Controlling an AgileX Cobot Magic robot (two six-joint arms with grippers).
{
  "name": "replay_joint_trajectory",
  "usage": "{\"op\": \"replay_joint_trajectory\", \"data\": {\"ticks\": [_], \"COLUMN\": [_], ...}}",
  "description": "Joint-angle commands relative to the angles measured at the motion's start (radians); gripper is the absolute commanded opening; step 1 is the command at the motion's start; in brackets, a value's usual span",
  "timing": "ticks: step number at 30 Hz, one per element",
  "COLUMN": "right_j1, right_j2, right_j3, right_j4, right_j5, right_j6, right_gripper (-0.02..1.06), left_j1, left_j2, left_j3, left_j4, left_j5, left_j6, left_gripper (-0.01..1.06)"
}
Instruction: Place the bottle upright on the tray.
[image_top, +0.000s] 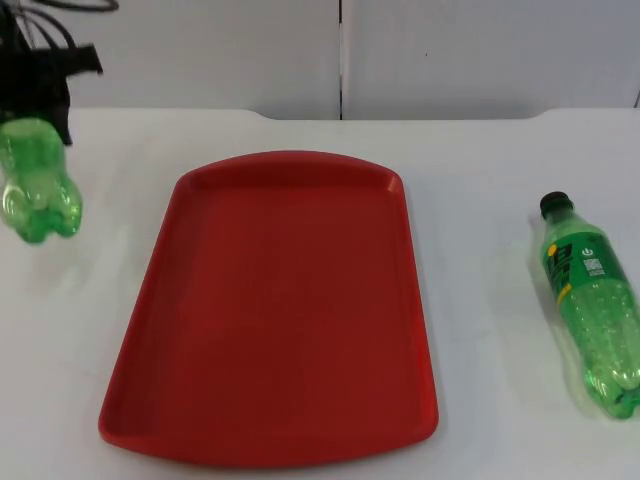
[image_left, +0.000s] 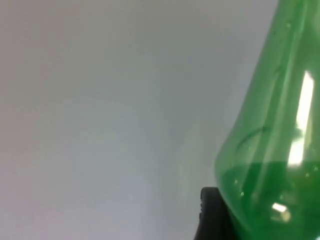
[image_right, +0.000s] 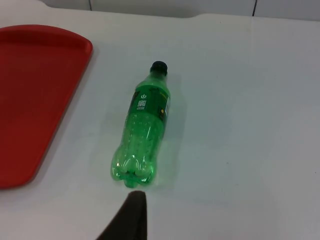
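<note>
Bottle one (image_top: 38, 182), green, hangs at the far left of the table (image_top: 490, 180), lifted clear of the surface, its base toward the camera and its neck running up into the left gripper (image_top: 40, 95). Its long axis is close to vertical, tilted slightly. The left gripper is clamped on the upper part of this bottle; in the left wrist view the green shoulder (image_left: 272, 150) lies against a black fingertip (image_left: 212, 215), though the grip itself is partly hidden, so the exact contact is judged rather than seen.

Tray (image_top: 270, 310), red, lies flat at the table's centre, to the right of the held bottle and apart from it. The coming move, as judged, is a carry out of the top view.

Second bottle (image_top: 592, 305), green with a black cap, lies on its side at the right of the table, well apart from the tray, cap toward the far edge and base toward the near edge. The right wrist view looks along it base first (image_right: 141, 132). The right gripper's state cannot be told; one fingertip (image_right: 131, 217) stands just short of that base. The right arm waits.
</note>
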Motion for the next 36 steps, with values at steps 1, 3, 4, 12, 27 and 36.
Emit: {"op": "replay_joint_trajectory", "data": {"ticks": [1,3,4,12,27,36], "right_j1": [-0.005,-0.005,-0.005,-0.005,-0.005,-0.005], "right_j2": [-0.003,-0.003,-0.003,-0.003,-0.003,-0.003], "right_j3": [-0.001,-0.001,-0.001,-0.001,-0.001,-0.001], "right_j4": [0.001,0.001,0.001,0.001,0.001,0.001], "right_j5": [-0.001,-0.001,-0.001,-0.001,-0.001,-0.001], "right_j6": [0.002,0.002,0.002,0.002,0.002,0.002], "right_gripper": [1.05,1.05,1.05,1.05,1.05,1.05], "left_j1": [-0.011,-0.016,-0.016,-0.016,-0.191,-0.313], "left_j2": [-0.051,-0.106,-0.128,-0.259,-0.415,-0.419], "left_j3": [0.001,0.001,0.001,0.001,0.001,0.001], "left_j4": [-0.020,-0.048,-0.067,-0.289,-0.323,-0.321], "left_j5": [-0.014,-0.029,-0.040,-0.112,-0.382,-0.582], "left_j6": [0.025,0.047,0.068,0.241,0.391,0.466], "left_gripper": [0.00,0.00,0.00,0.00,0.00,0.00]}}
